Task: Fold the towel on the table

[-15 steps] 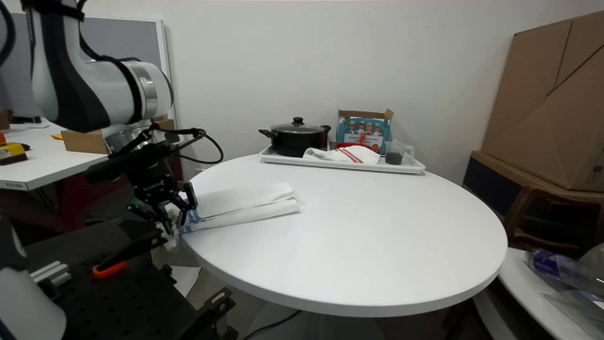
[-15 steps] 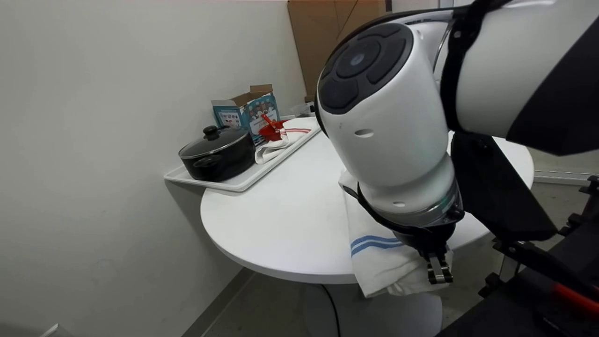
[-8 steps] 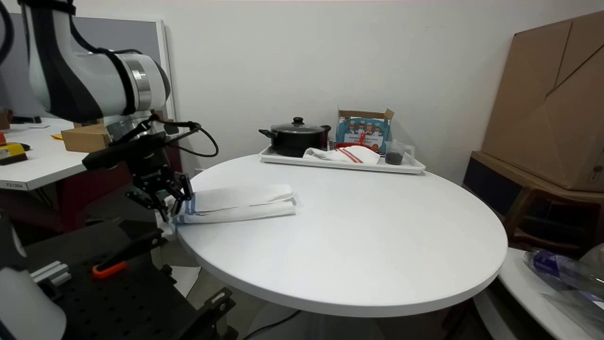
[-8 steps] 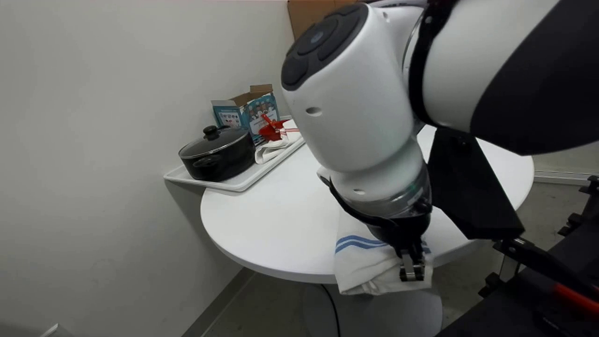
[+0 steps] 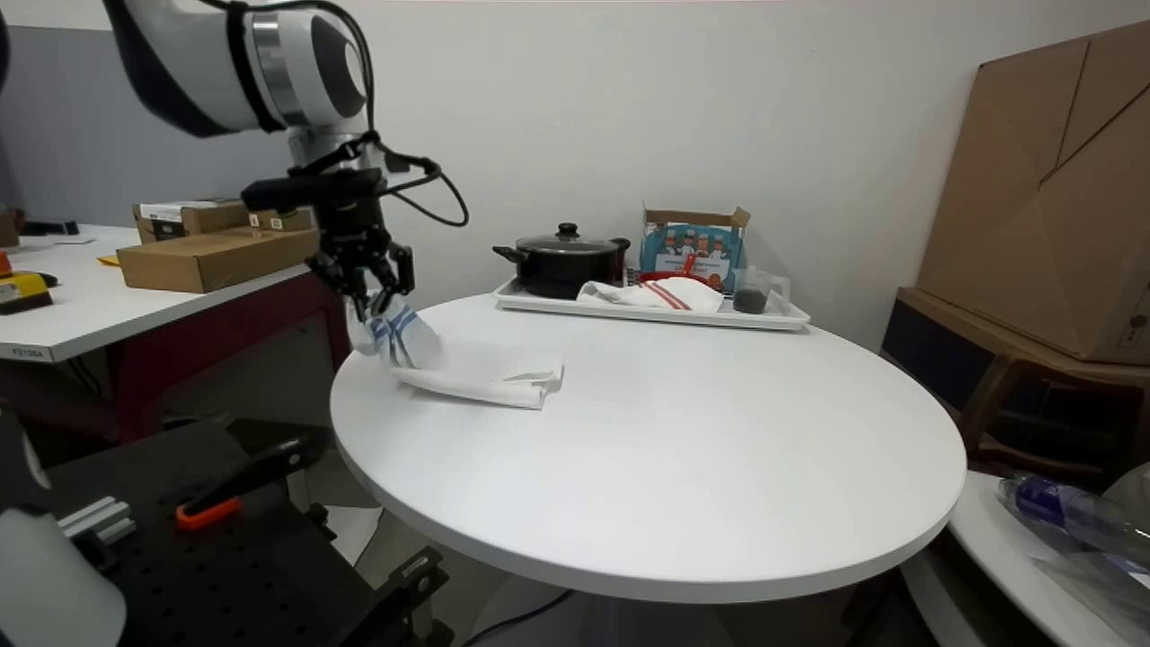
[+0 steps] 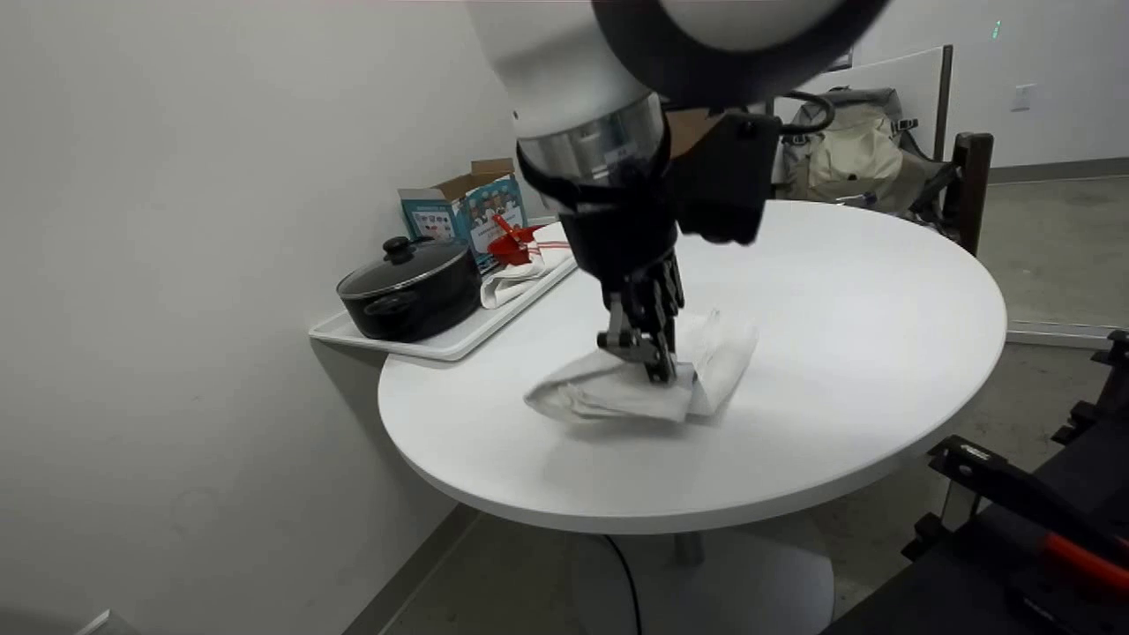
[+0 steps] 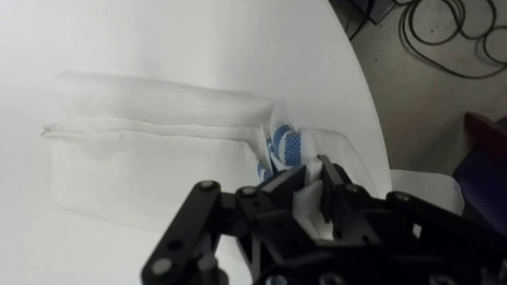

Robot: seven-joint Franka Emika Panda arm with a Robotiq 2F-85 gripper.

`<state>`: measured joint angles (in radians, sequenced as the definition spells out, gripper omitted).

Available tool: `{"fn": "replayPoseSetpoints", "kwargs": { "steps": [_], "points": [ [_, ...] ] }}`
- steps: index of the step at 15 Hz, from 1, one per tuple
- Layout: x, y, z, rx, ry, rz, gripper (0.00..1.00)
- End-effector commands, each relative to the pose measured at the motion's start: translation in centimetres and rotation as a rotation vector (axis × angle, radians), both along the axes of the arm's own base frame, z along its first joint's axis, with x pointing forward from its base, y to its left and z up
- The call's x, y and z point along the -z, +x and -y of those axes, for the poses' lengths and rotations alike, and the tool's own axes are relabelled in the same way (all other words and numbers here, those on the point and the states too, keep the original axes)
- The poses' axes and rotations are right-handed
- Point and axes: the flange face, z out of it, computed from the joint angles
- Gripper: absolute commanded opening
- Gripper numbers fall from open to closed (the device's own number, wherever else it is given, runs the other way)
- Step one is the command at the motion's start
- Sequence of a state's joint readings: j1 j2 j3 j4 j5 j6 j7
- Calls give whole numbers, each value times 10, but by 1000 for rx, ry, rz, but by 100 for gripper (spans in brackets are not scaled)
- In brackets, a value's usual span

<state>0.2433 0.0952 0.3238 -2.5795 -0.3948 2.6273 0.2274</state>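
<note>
A white towel with blue stripes, the towel [image 5: 476,376], lies as a folded strip near the edge of the round white table [image 5: 683,467]. Its striped end is lifted and bends up to my gripper [image 5: 372,307]. In the wrist view the gripper [image 7: 314,164] is shut on a bunch of white cloth beside the blue stripes; the towel's flat part [image 7: 150,170] lies to the left with a lengthwise fold line. In an exterior view the gripper [image 6: 654,357] partly hides the towel [image 6: 617,392], and the raised end hangs just above the table.
A white tray [image 5: 575,309] stands at the table's back edge against the wall. It holds a black lidded pot [image 5: 564,271], a blue box [image 5: 692,247], a red-striped cloth [image 5: 683,293] and a clear cup [image 5: 751,295]. A side desk with cardboard boxes [image 5: 216,261] stands beyond the arm.
My gripper has risen and moved inward over the table. The striped towel end, which hung over the table edge, is now lifted above the table. The far end stays nearly in place.
</note>
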Motion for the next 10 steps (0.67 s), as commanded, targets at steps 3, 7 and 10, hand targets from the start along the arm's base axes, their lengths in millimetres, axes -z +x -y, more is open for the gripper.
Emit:
{"fn": "replayPoseSetpoints", "kwargs": {
  "steps": [3,7,10],
  "points": [
    [-62,91,83,264,167,-50,3],
    [-73,127,148,409,219,-121,3],
    [-70,135,178,483,238,-163,3]
  ]
}}
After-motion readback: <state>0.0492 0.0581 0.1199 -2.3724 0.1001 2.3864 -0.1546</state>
